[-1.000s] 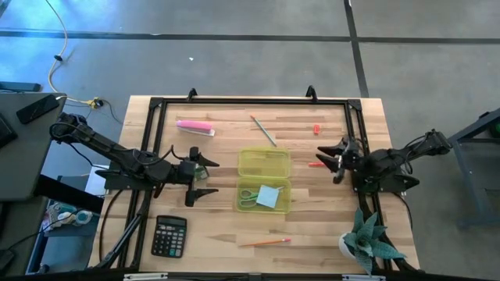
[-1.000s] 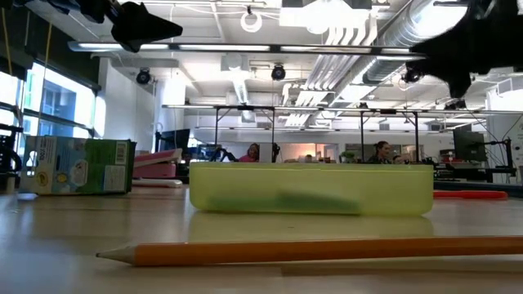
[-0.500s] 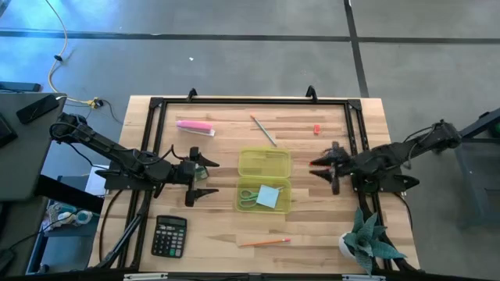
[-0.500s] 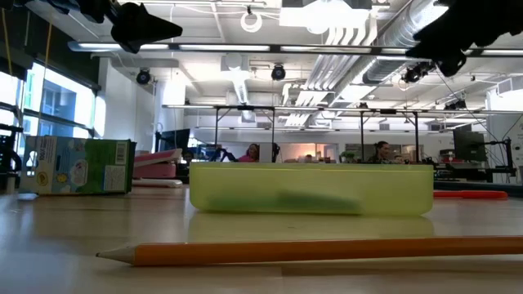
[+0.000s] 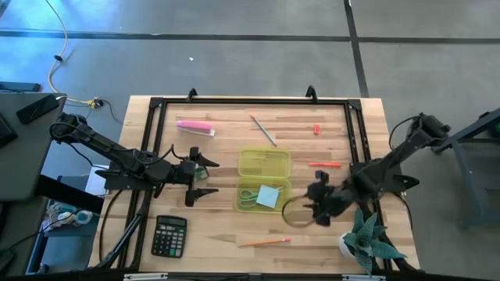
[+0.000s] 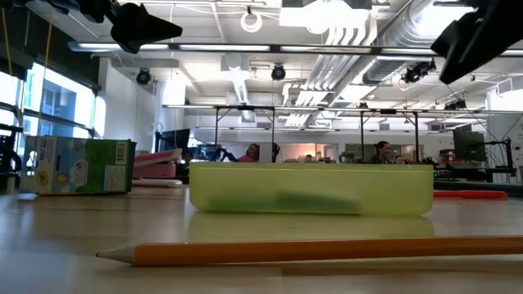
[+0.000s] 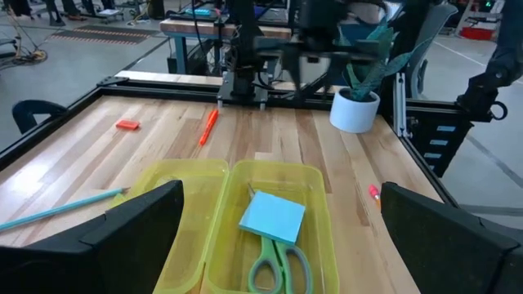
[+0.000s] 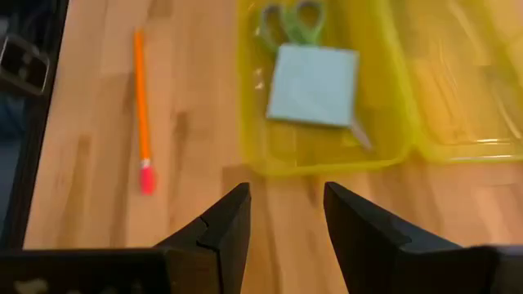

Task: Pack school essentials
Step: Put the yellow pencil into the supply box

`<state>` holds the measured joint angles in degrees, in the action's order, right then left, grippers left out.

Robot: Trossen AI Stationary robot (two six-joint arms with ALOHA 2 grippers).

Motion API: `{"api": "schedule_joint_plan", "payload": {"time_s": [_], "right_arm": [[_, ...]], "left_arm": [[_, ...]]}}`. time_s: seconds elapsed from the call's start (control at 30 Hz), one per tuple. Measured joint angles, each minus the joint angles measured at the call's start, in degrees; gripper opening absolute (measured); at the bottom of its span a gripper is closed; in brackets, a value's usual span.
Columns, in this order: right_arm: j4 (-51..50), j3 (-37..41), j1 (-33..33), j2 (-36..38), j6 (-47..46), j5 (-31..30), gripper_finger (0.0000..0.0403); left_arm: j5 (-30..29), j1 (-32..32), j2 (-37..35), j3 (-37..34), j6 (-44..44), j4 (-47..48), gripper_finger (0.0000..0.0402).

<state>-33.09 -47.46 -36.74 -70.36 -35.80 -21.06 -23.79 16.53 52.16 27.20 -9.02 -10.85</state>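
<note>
Your yellow-green case (image 5: pixel 264 180) lies open mid-table, two trays side by side. The tray nearer the front edge holds the green-handled scissors (image 5: pixel 248 195) and the light-blue note pad (image 5: pixel 269 196), the pad overlapping the scissor blades; the other tray looks bare.

Outside the case, the orange pencil (image 5: pixel 264 243) lies near the front edge, the thin greenish pencil (image 5: pixel 263 130) beyond the case toward the far edge, and a tiny red piece (image 5: pixel 317 129) sits further right. An orange-red marker (image 5: pixel 323 164) rests just right of the case, and a pink item (image 5: pixel 194 126) lies far left.

Your right gripper (image 5: pixel 316 204) hovers over bare wood just right of the scissors tray, fingers (image 8: pixel 221 233) apart with nothing between them. Your left gripper (image 5: pixel 205 176) waits left of the case, fingers spread wide and empty.

A calculator (image 5: pixel 169 236) occupies the front left, a potted plant (image 5: pixel 366 243) the front right. In the low view a green box (image 6: pixel 77 166) stands at left; its print is unreadable.
</note>
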Motion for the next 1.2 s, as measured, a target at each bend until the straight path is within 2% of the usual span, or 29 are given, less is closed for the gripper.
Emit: {"api": "schedule_joint_plan", "payload": {"time_s": [0.4,0.63,0.87,1.2], "right_arm": [[-6.0,-17.5,-6.1,-23.6,1.2,1.3,0.0146],[-8.5,-25.7,-6.6,-33.6,1.8,5.6,0.0146],[-8.2,-28.6,-6.4,-38.7,3.8,6.8,0.0146],[-3.5,-28.6,-6.3,-39.6,4.2,7.1,0.0146]], "left_arm": [[0.0,0.0,0.0,0.0,-0.4,0.1,0.0400],[0.0,0.0,0.0,0.0,-0.4,0.1,0.0400],[0.0,0.0,0.0,0.0,-0.4,0.1,0.0400],[0.0,0.0,0.0,0.0,-0.9,0.3,0.0400]]}}
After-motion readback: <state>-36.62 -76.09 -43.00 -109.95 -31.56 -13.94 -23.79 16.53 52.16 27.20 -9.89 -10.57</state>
